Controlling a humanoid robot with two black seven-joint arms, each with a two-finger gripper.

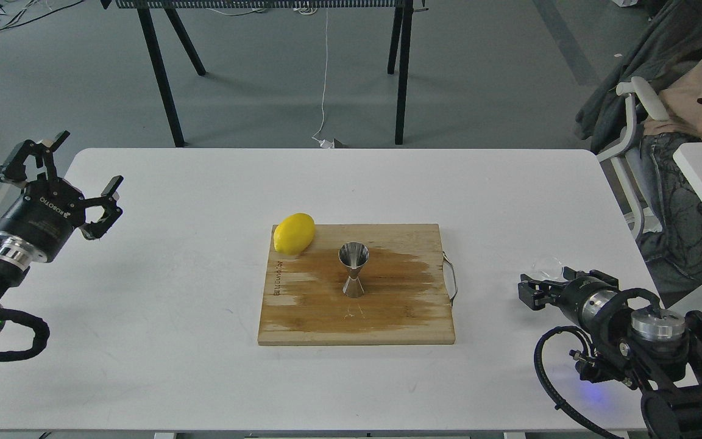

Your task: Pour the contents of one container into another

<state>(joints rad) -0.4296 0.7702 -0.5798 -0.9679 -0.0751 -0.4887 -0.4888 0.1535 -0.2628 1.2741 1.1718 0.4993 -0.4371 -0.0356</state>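
The steel jigger [353, 269] stands upright in the middle of the wooden cutting board [387, 317]. A small clear glass cup [547, 265] sits at the table's right side, its lower part hidden behind my right gripper [531, 290]. That gripper lies low and dark, right against the cup's near side. I cannot make out whether its fingers are open or whether they hold the cup. My left gripper [83, 164] hovers open over the table's far left edge, with nothing between its fingers.
A yellow lemon [294, 233] lies at the board's far left corner. The board has a metal handle [450, 277] on its right side. A seated person and chair [649, 122] are beyond the right edge of the white table [174, 305].
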